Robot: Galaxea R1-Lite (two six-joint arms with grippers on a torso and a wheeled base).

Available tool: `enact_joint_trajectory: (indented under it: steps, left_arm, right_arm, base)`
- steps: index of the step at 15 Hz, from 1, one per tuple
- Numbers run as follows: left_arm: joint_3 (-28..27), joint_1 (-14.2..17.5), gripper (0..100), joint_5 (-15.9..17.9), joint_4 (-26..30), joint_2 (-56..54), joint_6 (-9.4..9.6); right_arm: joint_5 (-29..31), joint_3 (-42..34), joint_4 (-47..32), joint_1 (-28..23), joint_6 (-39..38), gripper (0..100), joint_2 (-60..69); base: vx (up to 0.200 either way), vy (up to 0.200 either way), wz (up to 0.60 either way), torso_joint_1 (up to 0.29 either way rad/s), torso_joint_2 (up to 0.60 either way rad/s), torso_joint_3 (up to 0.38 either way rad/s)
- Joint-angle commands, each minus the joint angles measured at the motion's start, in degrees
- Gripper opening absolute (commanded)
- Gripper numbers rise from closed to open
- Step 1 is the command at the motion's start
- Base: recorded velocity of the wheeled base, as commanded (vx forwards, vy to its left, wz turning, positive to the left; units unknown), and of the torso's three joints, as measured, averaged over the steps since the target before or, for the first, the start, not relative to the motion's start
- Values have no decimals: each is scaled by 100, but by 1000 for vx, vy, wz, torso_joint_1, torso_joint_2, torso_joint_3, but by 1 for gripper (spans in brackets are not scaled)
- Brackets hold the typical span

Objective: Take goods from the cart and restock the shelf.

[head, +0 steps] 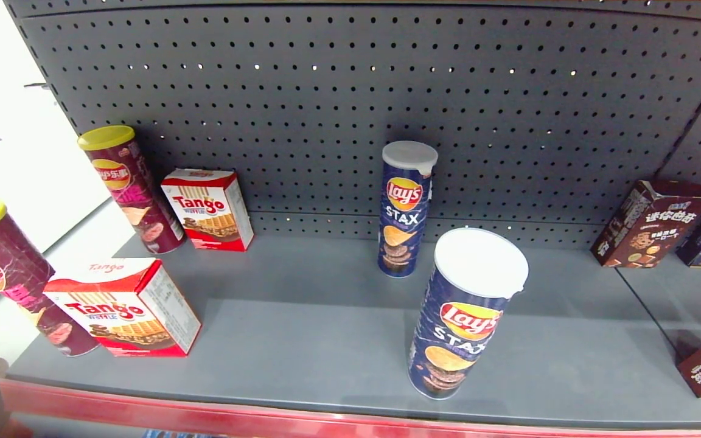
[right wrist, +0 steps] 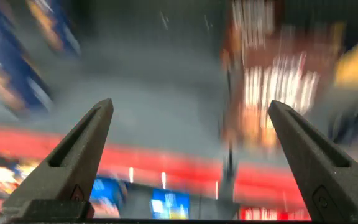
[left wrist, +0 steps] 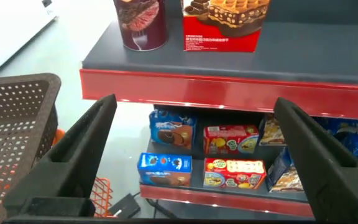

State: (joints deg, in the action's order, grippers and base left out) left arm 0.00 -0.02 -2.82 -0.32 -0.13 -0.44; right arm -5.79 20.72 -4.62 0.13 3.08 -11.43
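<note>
Grey shelf (left wrist: pixel 316 46), wafer box (left wrist: pixel 222 28) beyond spread left tool (left wrist: pixel 194 102); right tool (right wrist: pixel 191 106) spread too

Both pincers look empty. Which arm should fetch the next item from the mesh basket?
Left, probably. The left pincer hangs open close to the mesh basket. The right pincer is open too, but it faces the shelf.

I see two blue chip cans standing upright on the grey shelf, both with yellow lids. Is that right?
Not quite. The rear blue can and the front blue can do stand upright on the grey shelf, but their lids are white, as the head view shows. Yellow lids top the rear maroon can and the front maroon can.
</note>
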Motion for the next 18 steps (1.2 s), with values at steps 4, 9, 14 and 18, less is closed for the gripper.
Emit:
enact_joint_trajectory:
  steps: [4,9,14,18]
  left_arm:
    - [0,2,100,0,-3,13,-114]
    - [0,2,100,0,-12,13,-106]
    - [0,2,100,-17,-12,13,-114]
    - [0,2,100,-8,-12,13,-114]
  right_arm:
    - [-1144,1540,-206,1015,957,100,-3005]
    - [-827,1461,620,2228,992,100,-4446]
    - [-801,1303,1587,2755,984,100,-5571]
    - [-739,1065,1684,3036,992,100,-5870]
  base:
    - [0,0,0,0,0,0]
    - [0,0,0,0,0,0]
    - [0,0,0,0,0,0]
    - [0,0,0,0,0,0]
